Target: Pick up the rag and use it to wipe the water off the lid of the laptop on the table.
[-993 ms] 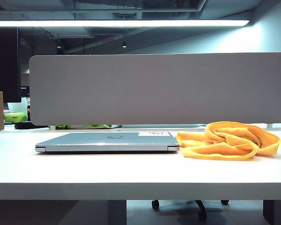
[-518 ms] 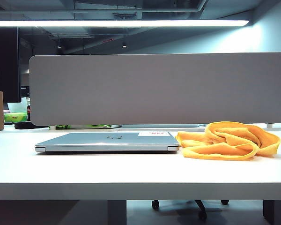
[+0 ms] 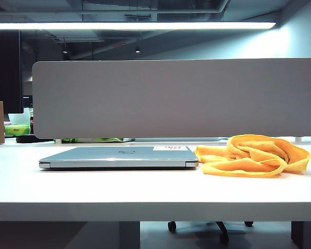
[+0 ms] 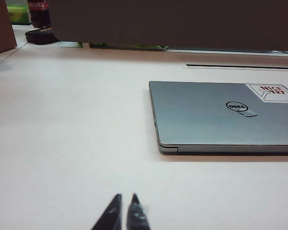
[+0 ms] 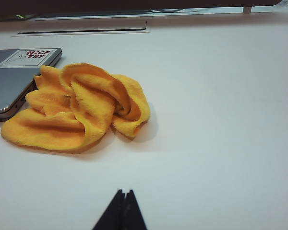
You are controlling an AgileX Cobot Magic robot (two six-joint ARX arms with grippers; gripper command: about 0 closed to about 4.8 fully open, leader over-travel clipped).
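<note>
a: nothing has moved since the earlier exterior frame; laptop, rag and divider all sit where they did, and no arm shows in that view.

b: claws first. right gripper (image 5: 123, 208)?

a: jaws pressed together, empty, low over bare table (image 5: 221, 143), well short of the rag (image 5: 79, 108).

b: left gripper (image 4: 126, 213)?

a: tips nearly touching, a thin slit between them, nothing held. it hangs over the white top, short of the laptop's (image 4: 221, 120) near corner.

b: outward from there?

a: rag lies crumpled in a heap, one edge against the laptop's corner by the white sticker (image 5: 31, 56). the lid (image 4: 206, 108) is closed and flat; a small wet-looking patch (image 4: 247, 113) sits just beside the logo (image 4: 236, 106), i think.

b: step in hand?

a: fetching the rag, not yet begun. my read: the right claw is the nearer one. it must spread its jaws before descending, then bite the raised fold (image 5: 93, 79) at the heap's top, not the flat skirt.

b: risk?

a: dragging cloth across the laptop's edge and nudging it. lift straight up first.
</note>
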